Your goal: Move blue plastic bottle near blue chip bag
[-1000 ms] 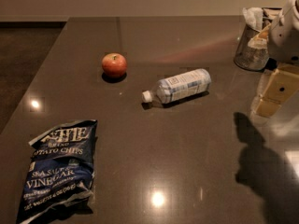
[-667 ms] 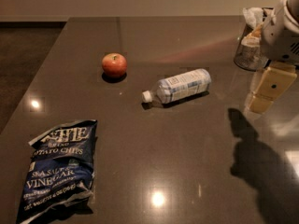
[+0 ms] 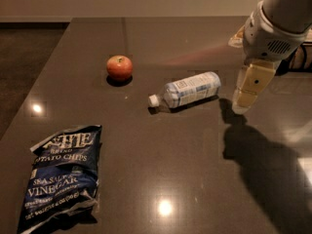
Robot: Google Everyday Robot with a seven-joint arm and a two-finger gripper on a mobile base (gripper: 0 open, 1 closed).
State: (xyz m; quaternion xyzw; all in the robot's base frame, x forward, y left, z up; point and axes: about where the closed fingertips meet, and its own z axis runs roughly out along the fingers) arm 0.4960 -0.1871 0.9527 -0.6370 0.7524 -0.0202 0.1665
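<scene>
The blue plastic bottle [image 3: 189, 89] lies on its side in the middle of the dark table [image 3: 161, 155], white cap pointing left. The blue chip bag [image 3: 63, 177] lies flat at the front left, well apart from the bottle. My gripper [image 3: 243, 100] hangs from the arm at the right, just right of the bottle's base and well above the table, not touching the bottle.
A red apple [image 3: 119, 67] sits left of and behind the bottle. A dark container [image 3: 300, 57] stands at the right edge, partly hidden behind the arm. The table's left edge drops to a dark floor [image 3: 24, 57].
My gripper has moved left and lower, closing in on the bottle's base. The bottle, bag and apple have not moved.
</scene>
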